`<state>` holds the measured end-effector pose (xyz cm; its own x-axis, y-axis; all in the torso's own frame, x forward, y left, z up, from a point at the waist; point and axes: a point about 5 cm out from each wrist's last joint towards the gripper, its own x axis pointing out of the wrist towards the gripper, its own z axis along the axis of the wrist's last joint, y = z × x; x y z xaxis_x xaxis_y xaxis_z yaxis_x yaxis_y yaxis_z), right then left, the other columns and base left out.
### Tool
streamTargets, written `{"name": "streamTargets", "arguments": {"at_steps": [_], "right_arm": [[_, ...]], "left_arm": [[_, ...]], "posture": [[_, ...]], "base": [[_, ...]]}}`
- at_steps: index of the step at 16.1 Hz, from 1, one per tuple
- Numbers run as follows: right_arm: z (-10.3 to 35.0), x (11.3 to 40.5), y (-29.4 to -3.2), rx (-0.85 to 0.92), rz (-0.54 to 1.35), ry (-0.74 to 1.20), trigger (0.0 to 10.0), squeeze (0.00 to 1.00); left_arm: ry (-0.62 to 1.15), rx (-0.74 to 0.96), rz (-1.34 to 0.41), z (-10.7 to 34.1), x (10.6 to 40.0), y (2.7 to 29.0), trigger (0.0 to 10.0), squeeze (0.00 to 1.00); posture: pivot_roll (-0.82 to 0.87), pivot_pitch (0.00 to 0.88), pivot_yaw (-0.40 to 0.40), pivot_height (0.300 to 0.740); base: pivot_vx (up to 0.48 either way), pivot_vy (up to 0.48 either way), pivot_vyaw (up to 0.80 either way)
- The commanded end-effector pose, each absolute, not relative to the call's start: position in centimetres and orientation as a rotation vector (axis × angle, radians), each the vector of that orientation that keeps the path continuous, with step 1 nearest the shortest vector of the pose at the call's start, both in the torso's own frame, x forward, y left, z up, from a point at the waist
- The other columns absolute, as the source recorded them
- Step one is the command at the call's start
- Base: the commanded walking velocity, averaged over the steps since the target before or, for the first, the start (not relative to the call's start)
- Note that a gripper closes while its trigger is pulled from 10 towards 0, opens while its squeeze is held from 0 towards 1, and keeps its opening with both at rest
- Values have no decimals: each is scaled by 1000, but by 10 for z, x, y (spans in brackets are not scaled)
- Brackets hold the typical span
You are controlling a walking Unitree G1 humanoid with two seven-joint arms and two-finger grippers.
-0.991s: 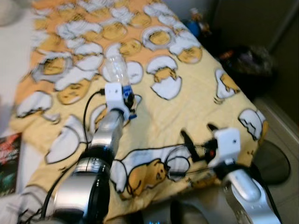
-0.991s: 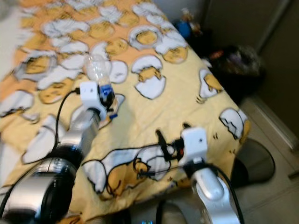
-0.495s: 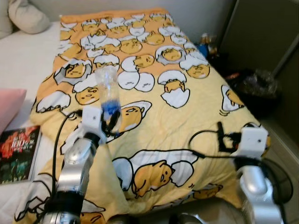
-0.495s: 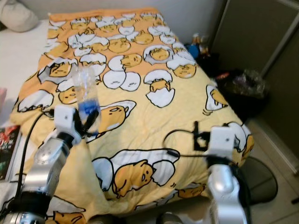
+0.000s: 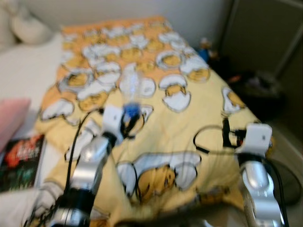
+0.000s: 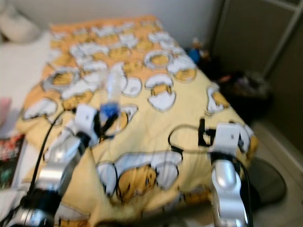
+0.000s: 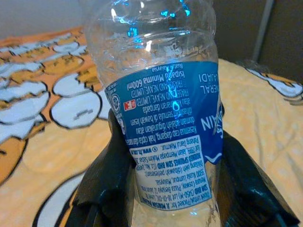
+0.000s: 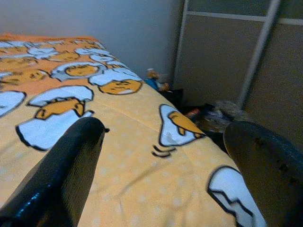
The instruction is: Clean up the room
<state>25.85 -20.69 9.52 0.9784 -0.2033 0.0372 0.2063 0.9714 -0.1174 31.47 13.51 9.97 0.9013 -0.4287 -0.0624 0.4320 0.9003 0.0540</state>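
A clear plastic bottle with a blue label is held upside down in my left gripper, which is shut on its lower part above the yellow egg-patterned blanket. In the left wrist view the black fingers press both sides of the bottle. My right gripper hovers open over the blanket near the bed's right edge, holding nothing; its fingers stand wide apart in the right wrist view.
A dark bag of rubbish sits on the floor right of the bed, beside a grey sliding door. Small items stand in the corner. A book and a pink cloth lie left.
The head camera has shifted and the picture is blurred. My left arm with the bottle now sits more toward the middle of the bed. The right gripper stays open.
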Motion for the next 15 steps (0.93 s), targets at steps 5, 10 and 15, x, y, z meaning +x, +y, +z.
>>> {"name": "streamTargets", "arguments": {"at_steps": [5, 10, 15], "right_arm": [[83, 256, -208, -129, -226, 20, 10000, 0], [81, 252, -213, -110, -254, -4, 10000, 0], [80, 245, -217, -108, -277, -20, 10000, 0]], "left_arm": [[8, 71, -502, 106, 320, 117, 10000, 0], [36, 43, -475, 101, 324, 116, 10000, 0], [38, 46, -509, 97, 323, 108, 10000, 0]], "posture": [[-186, 0, 81, 740], [-198, 0, 89, 740], [-224, 0, 102, 740]], "base": [[260, -401, 0], [173, -161, -596], [0, 0, -573]]}}
